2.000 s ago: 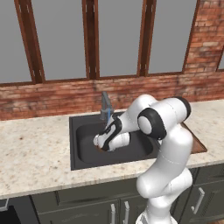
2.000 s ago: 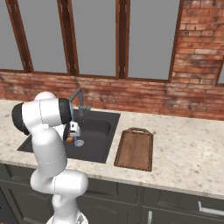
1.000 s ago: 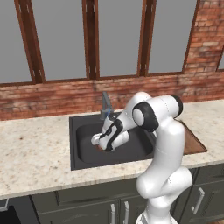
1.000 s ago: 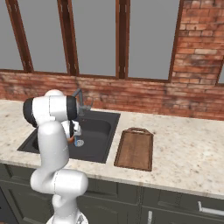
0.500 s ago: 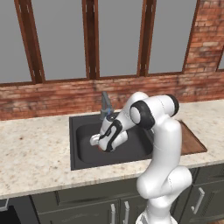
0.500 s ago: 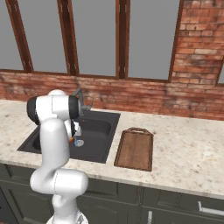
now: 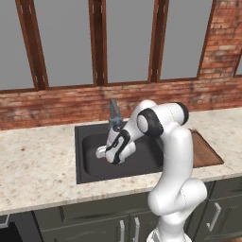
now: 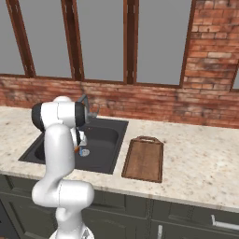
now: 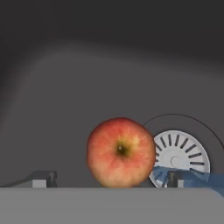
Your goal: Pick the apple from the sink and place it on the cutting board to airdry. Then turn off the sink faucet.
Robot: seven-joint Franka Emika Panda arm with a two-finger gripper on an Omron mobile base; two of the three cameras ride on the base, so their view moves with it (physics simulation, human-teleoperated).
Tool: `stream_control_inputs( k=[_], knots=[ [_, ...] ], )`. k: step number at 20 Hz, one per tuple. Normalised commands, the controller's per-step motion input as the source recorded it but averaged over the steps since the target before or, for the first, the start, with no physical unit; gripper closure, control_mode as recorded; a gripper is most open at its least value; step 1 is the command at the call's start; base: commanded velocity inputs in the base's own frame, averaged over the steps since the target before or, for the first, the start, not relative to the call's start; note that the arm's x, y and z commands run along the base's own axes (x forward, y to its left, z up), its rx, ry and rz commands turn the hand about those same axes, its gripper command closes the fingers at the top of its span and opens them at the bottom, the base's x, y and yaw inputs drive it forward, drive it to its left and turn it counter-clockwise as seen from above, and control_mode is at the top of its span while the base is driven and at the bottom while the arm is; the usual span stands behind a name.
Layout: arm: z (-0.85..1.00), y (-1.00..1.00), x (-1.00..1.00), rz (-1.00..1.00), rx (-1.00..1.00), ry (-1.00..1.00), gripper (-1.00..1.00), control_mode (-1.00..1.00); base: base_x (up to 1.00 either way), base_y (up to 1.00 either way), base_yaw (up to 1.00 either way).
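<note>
In the hand view the red-orange apple [image 9: 121, 152] rests on the dark floor of the sink [image 9: 87, 87], right beside the round silver drain [image 9: 180, 159]. My gripper [image 9: 109, 179] is open, one fingertip on each side of the apple and apart from it. From the left base view the gripper [image 7: 112, 159] hangs low inside the sink [image 7: 90, 142], below the grey sink faucet [image 7: 115, 111]. A sliver of the apple [image 8: 76, 149] peeks out beside my arm in the right base view. The brown cutting board [image 8: 144, 159] lies on the counter right of the sink.
A thin blue water stream [image 9: 194, 180] falls near the drain. The speckled beige counter [image 7: 38, 156] surrounds the basin, and a brick wall with windows [image 7: 56, 106] stands behind. The sink walls close in around the hand.
The arm has leaned further over the sink and the hand has sunk slightly lower into the basin. The apple has not moved and the gripper stays open.
</note>
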Motion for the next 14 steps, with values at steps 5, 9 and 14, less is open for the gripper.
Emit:
stream_control_inputs(
  k=[5,9,14],
  knots=[
    [-0.05,0.0,0.13,0.0,0.0,0.02,-1.0,-1.0,0.0,0.0,0.0],
    [-0.03,0.0,0.16,0.0,0.0,0.01,-1.0,-1.0,0.0,0.0,0.0],
    [-0.08,0.0,0.15,0.0,0.0,0.03,-1.0,-1.0,0.0,0.0,0.0]
  ],
)
